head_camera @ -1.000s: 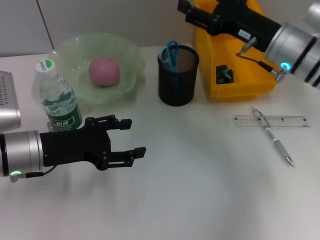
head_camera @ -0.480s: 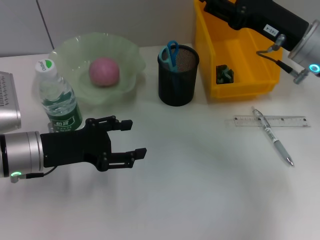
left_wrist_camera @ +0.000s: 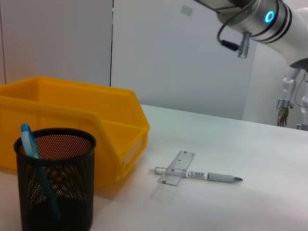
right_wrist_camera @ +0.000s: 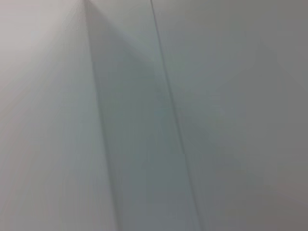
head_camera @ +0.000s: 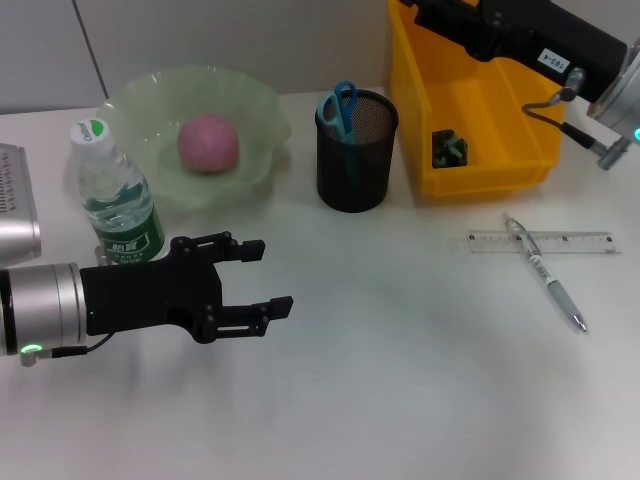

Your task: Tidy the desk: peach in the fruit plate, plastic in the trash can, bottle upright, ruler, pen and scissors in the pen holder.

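Ruler (head_camera: 541,242) and pen (head_camera: 546,273), crossed, lie right of centre, near the yellow bin (head_camera: 478,120). Right gripper is only partly in sight above it. Left gripper (head_camera: 253,278) hangs spread. I judge the ruler, lying on top, should be lifted first.

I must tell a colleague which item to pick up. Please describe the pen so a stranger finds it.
Start at the yellow bin on the robot's right. On the white table in front of it lies a clear ruler. The pen lies slanted under that ruler, slim, grey and white, not flat and transparent.
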Tool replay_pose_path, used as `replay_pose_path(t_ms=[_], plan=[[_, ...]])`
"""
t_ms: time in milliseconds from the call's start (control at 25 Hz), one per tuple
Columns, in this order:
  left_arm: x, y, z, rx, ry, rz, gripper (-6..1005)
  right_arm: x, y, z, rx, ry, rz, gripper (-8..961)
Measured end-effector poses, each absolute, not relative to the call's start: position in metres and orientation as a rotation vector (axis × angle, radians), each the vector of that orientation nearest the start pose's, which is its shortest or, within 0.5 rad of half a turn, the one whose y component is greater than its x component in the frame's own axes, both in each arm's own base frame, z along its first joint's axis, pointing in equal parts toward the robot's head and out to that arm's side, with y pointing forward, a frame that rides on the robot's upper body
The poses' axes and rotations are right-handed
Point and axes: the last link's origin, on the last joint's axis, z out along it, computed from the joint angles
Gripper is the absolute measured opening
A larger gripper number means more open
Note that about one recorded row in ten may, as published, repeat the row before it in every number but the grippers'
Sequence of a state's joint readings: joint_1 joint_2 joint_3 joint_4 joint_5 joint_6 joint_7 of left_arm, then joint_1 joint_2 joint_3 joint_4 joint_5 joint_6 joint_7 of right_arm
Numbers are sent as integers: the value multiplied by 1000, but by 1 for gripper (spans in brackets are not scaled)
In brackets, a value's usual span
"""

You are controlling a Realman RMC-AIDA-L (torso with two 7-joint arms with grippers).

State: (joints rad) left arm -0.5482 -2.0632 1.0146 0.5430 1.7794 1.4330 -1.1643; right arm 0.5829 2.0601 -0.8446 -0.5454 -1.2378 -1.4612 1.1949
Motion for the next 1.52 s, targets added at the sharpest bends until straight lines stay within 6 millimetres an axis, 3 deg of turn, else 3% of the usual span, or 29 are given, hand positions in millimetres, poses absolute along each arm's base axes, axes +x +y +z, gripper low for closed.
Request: replay_pose_path(t_ms=[200, 320, 400, 440, 600, 640, 920, 1520], plan=[[-245, 328, -42, -2842, -334, -659, 796, 193, 373, 57, -2391, 407, 1321, 775], [-245, 328, -42, -2844, -333, -662, 796, 188, 369, 63, -2548, 417, 1231, 775], [-245, 327, -41, -2845, -333, -663, 795, 186, 366, 64, -2729, 438, 1029, 775], [-245, 327, -41, -2845, -334, -663, 795, 186, 366, 64, -2729, 438, 1029, 775], [-245, 327, -41, -2846, -334, -662, 795, 189, 367, 67, -2901, 479, 627, 775], [-245, 327, -41, -2846, -334, -662, 795, 189, 367, 67, -2901, 479, 627, 776], [-245, 325, -40, -2854, -336, -670, 795, 190, 368, 75, -3000, 505, 161, 776], [-244, 325, -40, -2855, -364, -679, 794, 199, 381, 72, -2961, 442, -327, 776]])
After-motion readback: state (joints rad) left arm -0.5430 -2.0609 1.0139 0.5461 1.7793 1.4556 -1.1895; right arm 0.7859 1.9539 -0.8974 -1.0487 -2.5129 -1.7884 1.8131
